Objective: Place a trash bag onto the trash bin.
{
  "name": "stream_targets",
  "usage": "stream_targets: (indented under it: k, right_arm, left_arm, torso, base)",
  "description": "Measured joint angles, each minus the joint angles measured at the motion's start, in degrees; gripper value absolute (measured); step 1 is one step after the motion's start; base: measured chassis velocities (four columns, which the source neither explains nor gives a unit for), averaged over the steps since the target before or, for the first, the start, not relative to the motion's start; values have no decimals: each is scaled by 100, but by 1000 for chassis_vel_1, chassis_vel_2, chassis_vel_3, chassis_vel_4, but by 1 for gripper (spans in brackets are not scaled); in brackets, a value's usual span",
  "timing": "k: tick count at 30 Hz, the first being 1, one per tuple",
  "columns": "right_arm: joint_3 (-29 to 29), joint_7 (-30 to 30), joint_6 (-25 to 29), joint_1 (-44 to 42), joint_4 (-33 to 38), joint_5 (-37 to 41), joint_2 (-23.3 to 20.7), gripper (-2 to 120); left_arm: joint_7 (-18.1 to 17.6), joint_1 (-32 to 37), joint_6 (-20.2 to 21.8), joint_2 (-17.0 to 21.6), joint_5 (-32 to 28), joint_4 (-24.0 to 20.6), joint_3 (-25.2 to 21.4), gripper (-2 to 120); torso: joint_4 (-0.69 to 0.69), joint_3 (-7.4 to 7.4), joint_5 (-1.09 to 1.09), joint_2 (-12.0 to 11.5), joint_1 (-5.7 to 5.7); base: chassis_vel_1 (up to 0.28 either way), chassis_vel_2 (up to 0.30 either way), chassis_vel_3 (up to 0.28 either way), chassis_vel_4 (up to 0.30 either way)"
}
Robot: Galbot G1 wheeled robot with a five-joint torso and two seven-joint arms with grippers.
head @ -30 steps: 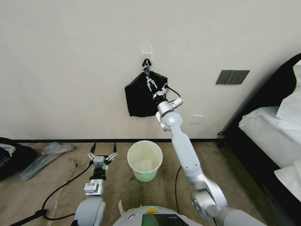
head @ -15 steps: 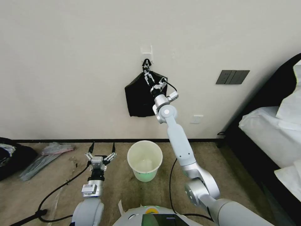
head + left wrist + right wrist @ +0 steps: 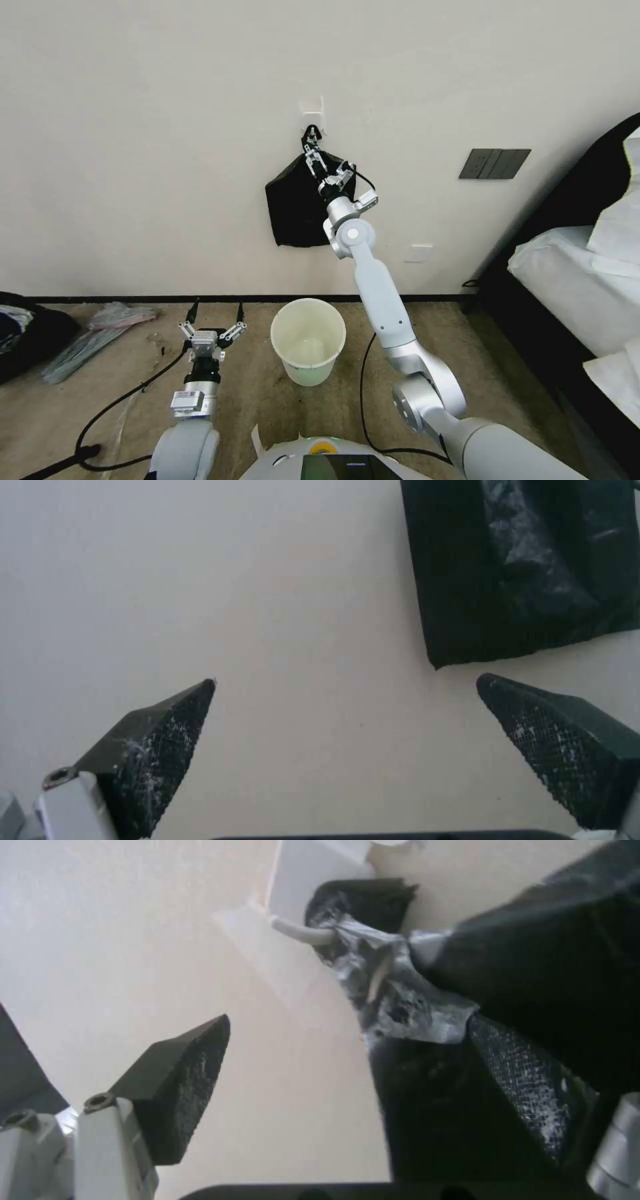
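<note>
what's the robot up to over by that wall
The right gripper is raised to the black bundle of bags hanging from a white wall hook, its fingers open around the top corner near the hook, not closed on anything. The left gripper is open and low beside the trash bin, which stands unlined on the carpet below the bags.

Open floor point(image 3: 260, 393) flanks the trash bin point(image 3: 308, 340).
</note>
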Motion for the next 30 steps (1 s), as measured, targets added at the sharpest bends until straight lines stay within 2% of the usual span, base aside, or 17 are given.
stream_targets:
  k: [8, 9, 11, 12, 15, 20, 25, 27, 29, 30]
  right_arm:
    - [7, -49, 12, -21, -9, -48, 2, 61]
    - [7, -49, 12, -21, -9, -48, 2, 61]
    - [10, -53, 21, -40, -8, -67, 2, 50]
    - [10, -53, 21, -40, -8, -67, 2, 50]
    - [36, -63, 27, -48, -13, -77, 2, 35]
    - [50, -61, 29, -14, -30, -82, 5, 24]
    - [73, -36, 31, -26, -4, -106, 7, 4]
    - [101, -29, 31, -73, 47, -106, 7, 0]
    - [132, -2, 26, -256, 194, -89, 7, 10]
    - [132, -2, 26, -256, 194, -89, 7, 10]
  left_arm:
    - [-23, -6, 0, -6, -19, -19, -14, 100]
    - [-23, -6, 0, -6, -19, -19, -14, 100]
    - [-24, -7, 5, -8, -25, -23, -13, 100]
    - [-24, -7, 5, -8, -25, -23, -13, 100]
    - [-24, -11, 16, 10, -30, -32, -7, 100]
    - [-24, -21, 33, 24, -53, -53, -6, 100]
    - [-24, 0, 41, 11, -87, -77, -9, 100]
    - [-24, 12, 40, 0, -90, -84, -11, 100]
    - [-24, 37, 39, -20, -97, -88, -14, 100]
    - [-24, 37, 39, -20, -97, -88, -14, 100]
  torso:
    - [0, 0, 0, 0, 0]
    - [0, 0, 0, 0, 0]
    - [0, 0, 0, 0, 0]
    - [0, 0, 0, 0, 0]
    - [0, 0, 0, 0, 0]
    - [0, 0, 0, 0, 0]
    - [1, 0, 0, 0, 0]
    - [1, 0, 0, 0, 0]
    - [0, 0, 0, 0, 0]
    - [0, 0, 0, 0, 0]
  base:
    - [0, 0, 0, 0]
    - [0, 0, 0, 0]
    - [0, 0, 0, 0]
    - [0, 0, 0, 0]
    - [0, 0, 0, 0]
    - [0, 0, 0, 0]
    - [0, 0, 0, 0]
    - [0, 0, 0, 0]
    - [0, 0, 0, 0]
    - [0, 0, 0, 0]
